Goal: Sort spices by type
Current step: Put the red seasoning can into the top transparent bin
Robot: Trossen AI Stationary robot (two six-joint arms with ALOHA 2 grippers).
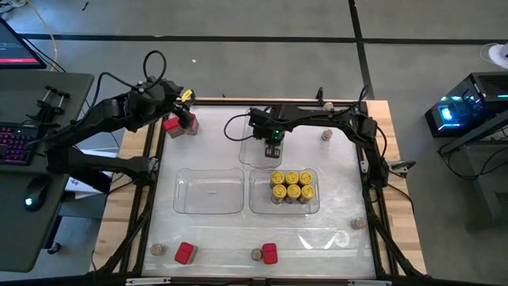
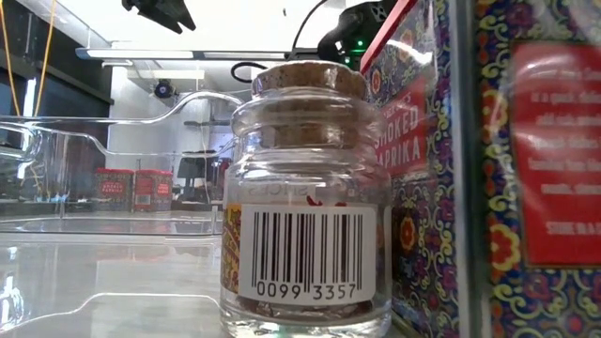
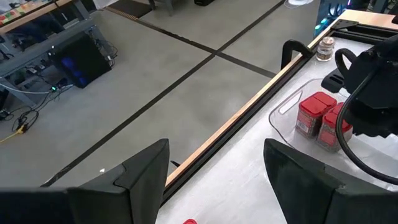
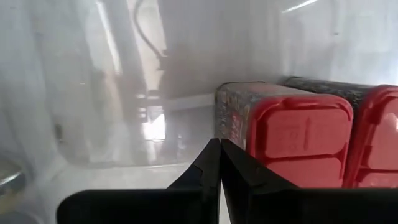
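Your right pincer (image 4: 219, 163) sits closed and empty beside the red spice tins (image 4: 298, 137) in the far tray (image 1: 246, 151), while your left pincer (image 3: 214, 177) hangs apart over the counter's (image 1: 341, 159) far-left corner.

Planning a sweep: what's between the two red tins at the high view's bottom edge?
High view: one small cork jar, close beside the picture-right tin; from there to the picture-left tin, bare table.
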